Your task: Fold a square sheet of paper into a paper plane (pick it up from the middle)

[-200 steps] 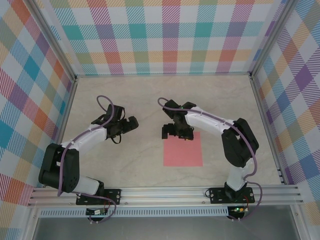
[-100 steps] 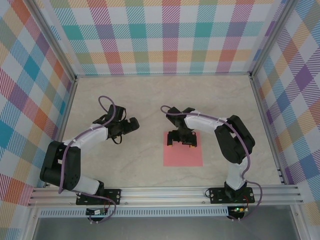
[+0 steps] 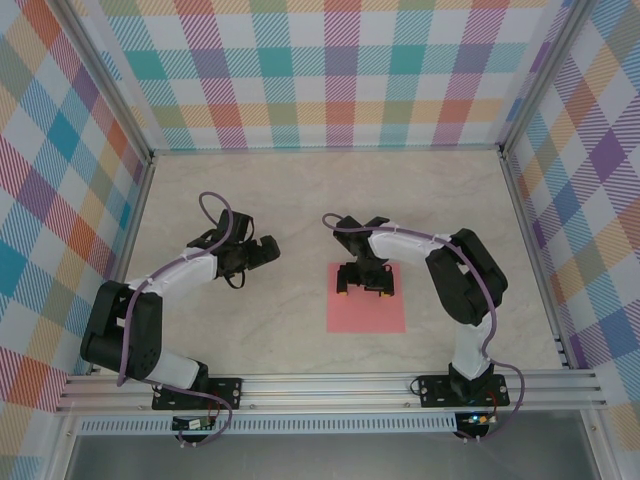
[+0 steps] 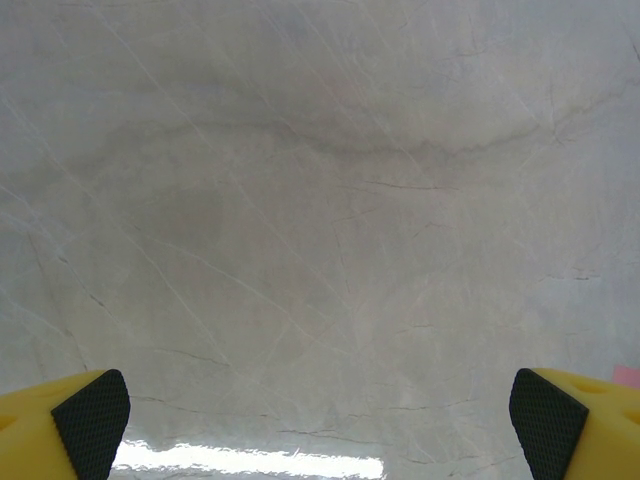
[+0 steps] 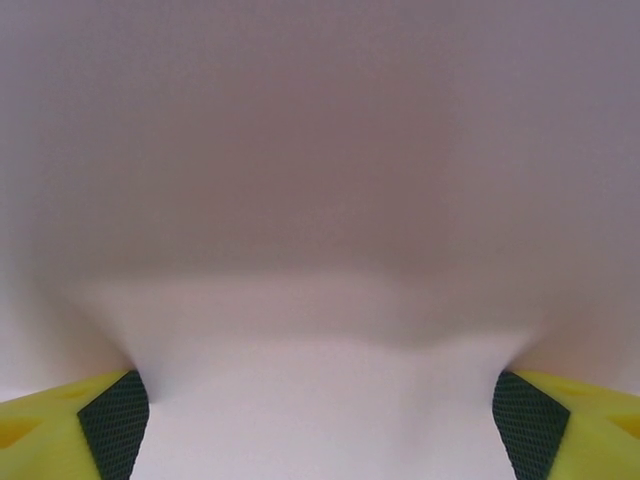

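The square sheet of paper (image 3: 366, 312) is salmon pink and lies flat on the table right of centre. My right gripper (image 3: 364, 291) points down onto its far part, open, with one yellow fingertip near each side edge. In the right wrist view the paper (image 5: 320, 200) spans the gap between the black pads (image 5: 115, 415), and a soft shadow falls across it between them. My left gripper (image 3: 268, 250) hovers open over bare table to the left of the sheet, nothing between its pads (image 4: 92, 410). There is no paper plane yet.
The marble-look tabletop (image 3: 250, 320) is walled by checked panels at the back and both sides. An aluminium rail (image 3: 330, 385) carrying the arm bases runs along the near edge. A sliver of pink paper (image 4: 628, 375) shows at the right edge of the left wrist view.
My right gripper came toward the near edge and down onto the far part of the sheet, its jaws narrowing slightly. The left arm barely moved.
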Robot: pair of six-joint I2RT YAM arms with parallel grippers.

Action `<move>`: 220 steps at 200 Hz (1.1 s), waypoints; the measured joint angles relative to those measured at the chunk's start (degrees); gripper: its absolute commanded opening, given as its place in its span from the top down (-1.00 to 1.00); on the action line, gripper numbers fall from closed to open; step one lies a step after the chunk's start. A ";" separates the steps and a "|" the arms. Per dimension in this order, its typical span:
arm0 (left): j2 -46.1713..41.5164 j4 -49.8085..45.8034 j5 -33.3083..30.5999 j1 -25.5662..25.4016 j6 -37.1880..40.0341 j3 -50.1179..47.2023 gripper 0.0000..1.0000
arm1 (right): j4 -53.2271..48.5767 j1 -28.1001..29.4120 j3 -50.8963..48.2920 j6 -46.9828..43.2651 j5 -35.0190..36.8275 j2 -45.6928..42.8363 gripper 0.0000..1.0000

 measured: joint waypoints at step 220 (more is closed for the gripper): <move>-3.63 18.73 16.87 -0.39 -17.11 -11.32 -1.00 | 29.33 -1.84 -3.48 0.61 -30.05 -12.22 0.47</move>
